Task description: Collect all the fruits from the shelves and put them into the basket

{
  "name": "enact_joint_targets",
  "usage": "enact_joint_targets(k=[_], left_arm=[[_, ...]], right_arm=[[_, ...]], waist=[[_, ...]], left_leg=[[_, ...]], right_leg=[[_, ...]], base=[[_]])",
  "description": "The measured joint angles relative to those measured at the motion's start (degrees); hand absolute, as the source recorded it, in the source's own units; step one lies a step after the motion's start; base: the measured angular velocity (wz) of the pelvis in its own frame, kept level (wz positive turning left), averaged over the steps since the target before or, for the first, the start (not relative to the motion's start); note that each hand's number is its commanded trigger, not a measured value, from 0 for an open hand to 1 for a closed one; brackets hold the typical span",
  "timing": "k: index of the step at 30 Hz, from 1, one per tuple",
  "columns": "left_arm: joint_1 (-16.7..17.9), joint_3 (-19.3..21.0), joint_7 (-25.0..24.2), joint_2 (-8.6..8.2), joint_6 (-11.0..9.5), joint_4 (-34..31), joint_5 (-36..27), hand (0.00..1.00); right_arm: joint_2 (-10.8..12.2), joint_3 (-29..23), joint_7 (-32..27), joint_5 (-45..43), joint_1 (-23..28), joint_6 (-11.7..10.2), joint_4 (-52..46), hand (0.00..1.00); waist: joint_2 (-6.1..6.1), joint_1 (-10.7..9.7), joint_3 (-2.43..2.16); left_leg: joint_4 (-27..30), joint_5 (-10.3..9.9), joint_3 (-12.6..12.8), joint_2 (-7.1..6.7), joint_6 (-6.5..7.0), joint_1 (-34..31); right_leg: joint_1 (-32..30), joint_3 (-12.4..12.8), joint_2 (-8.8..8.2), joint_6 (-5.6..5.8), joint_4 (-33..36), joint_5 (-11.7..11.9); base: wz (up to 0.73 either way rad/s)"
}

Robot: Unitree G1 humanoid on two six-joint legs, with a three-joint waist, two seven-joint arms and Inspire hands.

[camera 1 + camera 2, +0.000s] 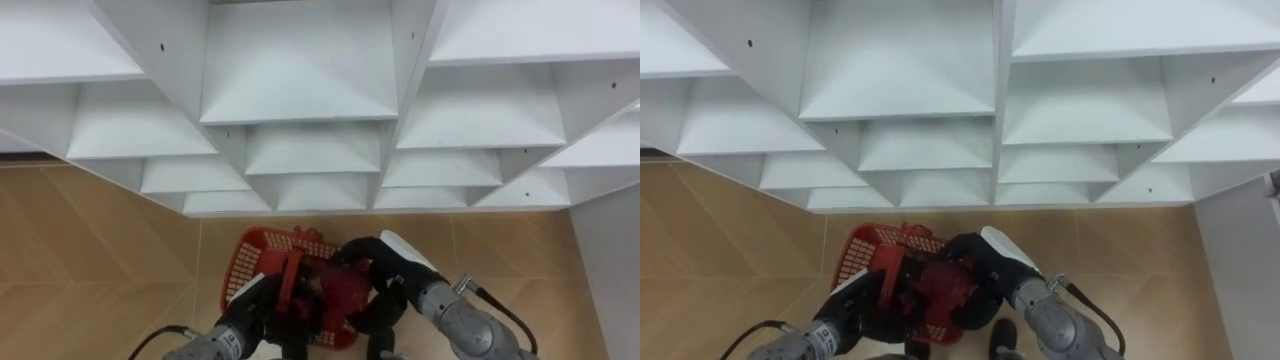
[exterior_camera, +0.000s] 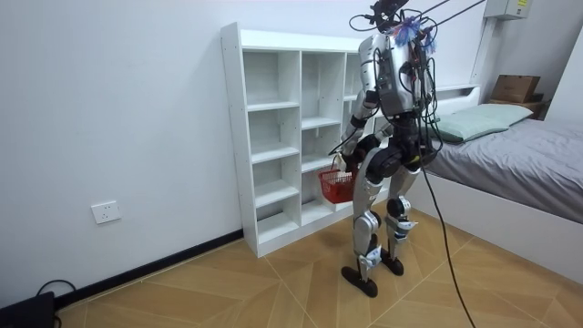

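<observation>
The robot stands upright, close in front of a white shelf unit (image 1: 300,70) with open compartments, on a wooden floor (image 1: 100,250). A bed (image 2: 519,155) lies behind it at the room view's right. Looking down from the head, the red basket (image 1: 262,245) hangs low before the robot at 6 o'clock in the view, just out from the foot of the shelves and clear of the floor. Its red handle (image 1: 291,275) stands up across the middle, running from 12 to 6 o'clock. The left hand (image 1: 252,300) sits at the basket's 7 o'clock, pressed against the handle with its dark fingers curled round it and bearing the basket. The right hand (image 1: 395,262) comes in at the basket's 3 o'clock with its white back turned up and its dark fingers reaching over the rim. They are spread only a little, and grip something. Held in those fingers, over the basket, is a rounded red mass (image 1: 345,288). Whether it is a fruit cannot be told against the red mesh. In the room view the basket hangs at thigh height between the robot and the lower shelves. A wall socket (image 2: 107,211) sits low on the wall, well off at 9 o'clock from the shelf unit.
</observation>
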Motion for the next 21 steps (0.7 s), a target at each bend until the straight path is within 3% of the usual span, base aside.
enact_joint_targets(k=[21], left_arm=[[-1.48, 0.2, -0.01, -1.4, -1.39, -0.38, -0.58, 1.0]], right_arm=[[1.69, -0.66, -4.08, 0.0, -2.65, 0.0, 5.19, 1.0]], waist=[[-0.03, 0.77, 0.21]], left_leg=[[0.12, 0.0, 0.35, 0.01, 0.0, -0.2]], right_leg=[[-0.66, 0.57, 0.01, 0.0, 0.7, -0.15]], base=[[-0.01]])
